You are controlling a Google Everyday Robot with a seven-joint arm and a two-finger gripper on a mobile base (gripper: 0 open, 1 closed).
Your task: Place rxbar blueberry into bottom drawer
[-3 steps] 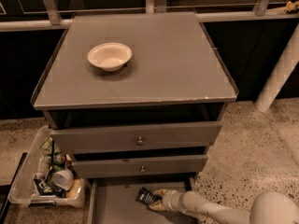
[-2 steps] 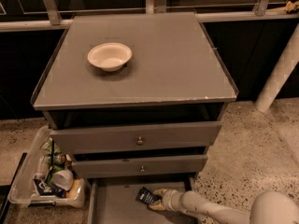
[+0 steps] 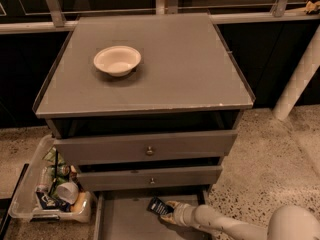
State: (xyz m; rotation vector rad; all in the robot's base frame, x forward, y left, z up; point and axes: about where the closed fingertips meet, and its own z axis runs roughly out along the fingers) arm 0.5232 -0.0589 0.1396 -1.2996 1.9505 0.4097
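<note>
Rxbar (image 3: 159, 205) lies tilted at the tip of the gripper (image 3: 169, 210), low in the open bottom drawer (image 3: 122, 219) and just under the front of the drawer above. The gripper looks to be opening around one end of it, though the dim corner leaves that unsure. Best to finish opening, then back straight out.

The bottom drawer (image 3: 120, 223) stands pulled out, its grey floor open left of the gripper (image 3: 166, 209); the gripper sits at the drawer's right, opening around the rxbar blueberry (image 3: 158, 205); the middle drawer (image 3: 190, 176) overhangs close above; a clear plastic bin (image 3: 29, 180) crowds the drawer's left side.
</note>
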